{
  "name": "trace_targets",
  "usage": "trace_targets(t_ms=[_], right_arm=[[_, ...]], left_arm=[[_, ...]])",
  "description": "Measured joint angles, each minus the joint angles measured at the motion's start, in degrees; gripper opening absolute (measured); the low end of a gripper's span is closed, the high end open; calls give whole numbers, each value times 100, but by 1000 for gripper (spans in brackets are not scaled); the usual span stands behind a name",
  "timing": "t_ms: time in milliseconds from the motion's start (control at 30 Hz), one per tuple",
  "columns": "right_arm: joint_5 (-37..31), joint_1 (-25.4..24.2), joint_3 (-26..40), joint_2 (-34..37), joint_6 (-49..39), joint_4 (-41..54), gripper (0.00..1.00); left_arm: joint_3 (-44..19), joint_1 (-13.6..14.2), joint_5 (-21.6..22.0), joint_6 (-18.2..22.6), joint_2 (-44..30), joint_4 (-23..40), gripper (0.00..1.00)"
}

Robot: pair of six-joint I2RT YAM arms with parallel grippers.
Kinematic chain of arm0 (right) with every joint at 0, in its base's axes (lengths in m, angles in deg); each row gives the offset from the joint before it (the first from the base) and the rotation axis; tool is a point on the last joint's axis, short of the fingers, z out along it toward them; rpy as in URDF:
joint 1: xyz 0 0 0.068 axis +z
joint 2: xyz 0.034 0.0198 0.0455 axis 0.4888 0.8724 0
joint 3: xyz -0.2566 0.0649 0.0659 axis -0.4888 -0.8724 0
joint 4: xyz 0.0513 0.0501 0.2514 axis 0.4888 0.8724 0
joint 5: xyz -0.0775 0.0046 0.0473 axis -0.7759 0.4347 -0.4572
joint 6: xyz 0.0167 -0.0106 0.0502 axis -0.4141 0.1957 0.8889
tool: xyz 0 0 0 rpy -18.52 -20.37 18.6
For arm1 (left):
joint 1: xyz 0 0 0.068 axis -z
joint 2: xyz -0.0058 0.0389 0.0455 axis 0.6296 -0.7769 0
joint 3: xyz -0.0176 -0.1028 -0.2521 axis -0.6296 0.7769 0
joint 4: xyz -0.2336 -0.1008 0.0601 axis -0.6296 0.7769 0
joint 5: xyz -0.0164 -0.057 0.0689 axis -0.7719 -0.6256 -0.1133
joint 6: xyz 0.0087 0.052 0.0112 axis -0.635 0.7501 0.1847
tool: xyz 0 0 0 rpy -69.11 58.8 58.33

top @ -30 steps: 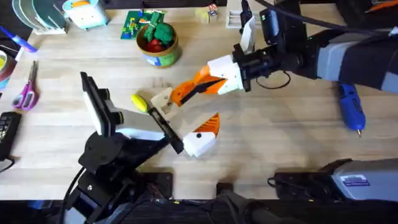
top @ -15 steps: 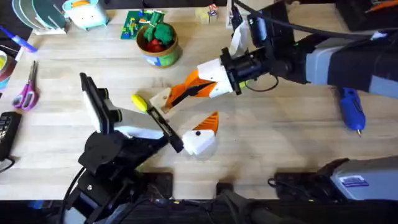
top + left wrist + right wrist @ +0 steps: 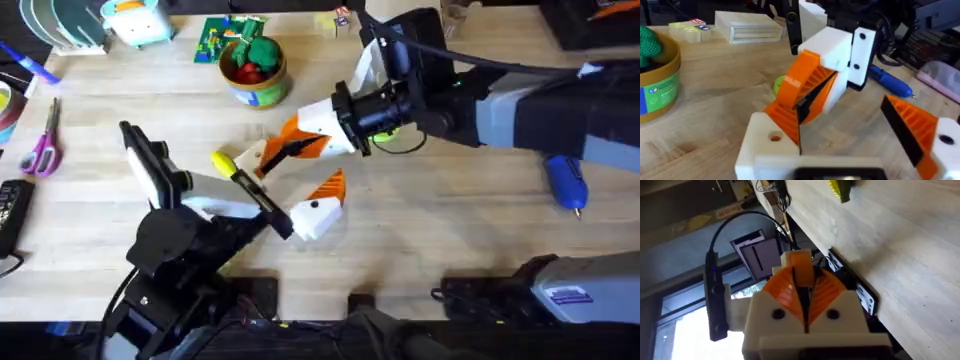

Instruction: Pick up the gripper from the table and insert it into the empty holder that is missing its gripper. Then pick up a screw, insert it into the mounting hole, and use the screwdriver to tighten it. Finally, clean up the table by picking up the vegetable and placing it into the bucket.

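Right gripper (image 3: 283,150) shifted left | pinching orange gripper (image 3: 801,261) | beside holder (image 3: 252,157)

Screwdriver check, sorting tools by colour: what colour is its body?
Blue; the screwdriver shows best in the overhead view.

Pale wood counter in a cluttered workroom

The counter (image 3: 430,200) is light, plank-grained wood, evenly lit. Along its far edge lies a slatted wooden block (image 3: 747,27). Beyond the counter's edge, the right wrist view catches a bright window (image 3: 670,330) and a dark ceiling overhead.
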State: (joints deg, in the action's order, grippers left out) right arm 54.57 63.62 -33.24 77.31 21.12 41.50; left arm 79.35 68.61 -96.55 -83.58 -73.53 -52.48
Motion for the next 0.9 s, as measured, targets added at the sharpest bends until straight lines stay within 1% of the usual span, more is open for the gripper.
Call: trace_targets(t_ms=[100,133,167,233,367,467,567,600,733,900], right_arm=[[0,1,0,0,17,1,11],[1,1,0,0,37,10,32],[0,-1,0,0,42,10,74],[15,-5,0,0,44,17,110],[131,-58,0,0,44,60,142],[228,-105,0,1,43,105,223],[271,-117,0,4,38,128,353],[289,-117,0,2,35,128,382],[327,-117,0,2,18,128,452],[365,-117,0,2,2,128,532]], left_arm=[[0,0,3,-7,0,0,993],[0,0,4,-7,0,0,993],[0,0,3,-7,0,0,992],[0,0,-1,-5,0,0,992],[0,2,-49,13,0,-4,993],[0,7,-102,64,0,-14,993],[0,35,-248,138,5,-25,993],[0,53,-286,154,7,-26,993],[0,72,-391,198,5,-31,993],[0,72,-414,218,7,-31,993]])
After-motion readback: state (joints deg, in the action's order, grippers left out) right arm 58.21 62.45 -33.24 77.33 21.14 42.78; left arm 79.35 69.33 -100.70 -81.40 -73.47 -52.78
